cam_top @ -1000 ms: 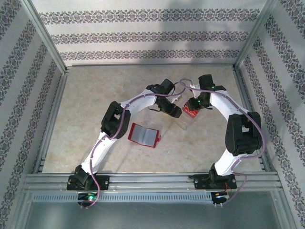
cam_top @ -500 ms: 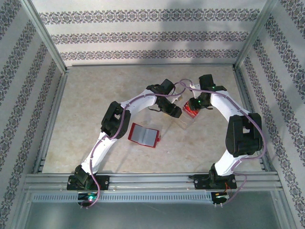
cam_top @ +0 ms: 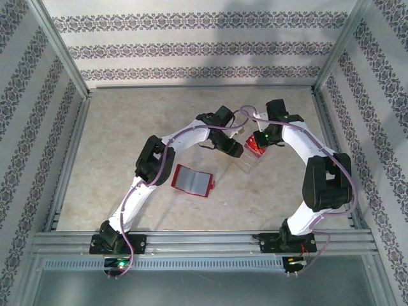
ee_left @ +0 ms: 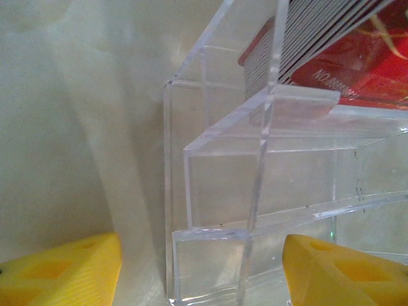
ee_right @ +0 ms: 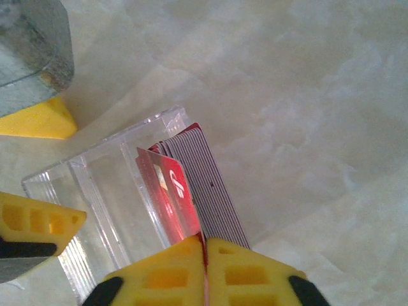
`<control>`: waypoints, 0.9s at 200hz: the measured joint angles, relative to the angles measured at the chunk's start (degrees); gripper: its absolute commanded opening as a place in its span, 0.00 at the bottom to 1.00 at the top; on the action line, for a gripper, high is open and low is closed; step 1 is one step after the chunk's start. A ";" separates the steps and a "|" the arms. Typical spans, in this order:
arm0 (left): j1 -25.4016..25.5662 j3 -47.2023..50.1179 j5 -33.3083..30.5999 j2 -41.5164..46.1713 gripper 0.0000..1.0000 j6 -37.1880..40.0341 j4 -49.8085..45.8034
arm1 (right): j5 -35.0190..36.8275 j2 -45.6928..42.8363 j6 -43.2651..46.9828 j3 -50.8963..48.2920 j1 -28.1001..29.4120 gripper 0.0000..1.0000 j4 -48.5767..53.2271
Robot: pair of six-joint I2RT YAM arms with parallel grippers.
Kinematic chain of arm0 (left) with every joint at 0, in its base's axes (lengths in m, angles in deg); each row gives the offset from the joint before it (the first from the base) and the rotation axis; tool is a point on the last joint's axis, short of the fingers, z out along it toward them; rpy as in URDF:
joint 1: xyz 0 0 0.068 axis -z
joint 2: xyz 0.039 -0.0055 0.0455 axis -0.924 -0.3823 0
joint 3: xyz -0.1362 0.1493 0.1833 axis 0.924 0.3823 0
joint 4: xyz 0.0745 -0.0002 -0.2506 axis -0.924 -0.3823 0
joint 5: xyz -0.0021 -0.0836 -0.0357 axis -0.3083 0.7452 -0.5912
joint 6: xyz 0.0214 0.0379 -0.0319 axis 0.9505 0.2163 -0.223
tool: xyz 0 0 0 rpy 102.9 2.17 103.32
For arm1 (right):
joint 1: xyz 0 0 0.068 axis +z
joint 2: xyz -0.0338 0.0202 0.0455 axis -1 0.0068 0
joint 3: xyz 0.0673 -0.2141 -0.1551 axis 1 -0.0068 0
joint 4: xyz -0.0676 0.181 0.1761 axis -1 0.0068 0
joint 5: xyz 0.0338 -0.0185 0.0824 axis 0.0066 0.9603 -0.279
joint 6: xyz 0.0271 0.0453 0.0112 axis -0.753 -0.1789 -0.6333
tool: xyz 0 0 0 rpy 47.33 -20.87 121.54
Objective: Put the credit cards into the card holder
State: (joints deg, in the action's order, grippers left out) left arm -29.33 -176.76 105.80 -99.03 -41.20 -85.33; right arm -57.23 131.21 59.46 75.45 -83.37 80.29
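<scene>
Grip first: our right gripper (ee_right: 205, 271) has its jaws pressed together on the upper edge of one credit card (ee_right: 171, 191), the red one at the front of the stack. The rest of the credit cards (ee_right: 213, 185) stand on edge behind it, packed close, inside the clear tray (ee_right: 95, 178).

Our left gripper (ee_left: 203, 271) is spread wide with a jaw on either side of the tray's wall. We cannot tell whether either jaw touches it.

The card holder (cam_top: 192, 181) lies open on the table (cam_top: 115, 127), well apart from the tray, nearer our left arm.

We judge the card light, thin and stiff, with a glossy face that will slip easily. The hold belongs flat across both faces near one end, deep enough that it cannot pivot. Its tight neighbours may ride up with it, and the light tray may tip.
</scene>
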 measured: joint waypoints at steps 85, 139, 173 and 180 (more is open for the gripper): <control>0.02 0.00 0.00 0.00 0.67 0.02 0.04 | -1.20 -2.95 0.04 0.00 -0.04 0.00 -0.04; 0.02 0.00 0.00 0.00 0.69 0.00 0.04 | -3.63 -4.98 -0.09 0.00 -0.15 0.00 -0.15; 0.00 0.00 -0.63 0.35 0.74 0.02 -0.04 | -4.61 -9.35 -1.03 0.00 -0.87 0.00 -0.17; 0.02 0.04 -0.66 0.55 0.75 0.02 -0.24 | -4.92 -10.49 -1.60 0.00 -1.01 0.00 -0.20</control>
State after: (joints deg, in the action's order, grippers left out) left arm -29.31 -176.72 105.15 -98.48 -41.18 -85.57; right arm -62.15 120.72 57.87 75.45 -84.37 80.09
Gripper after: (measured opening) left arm 0.733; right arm 0.051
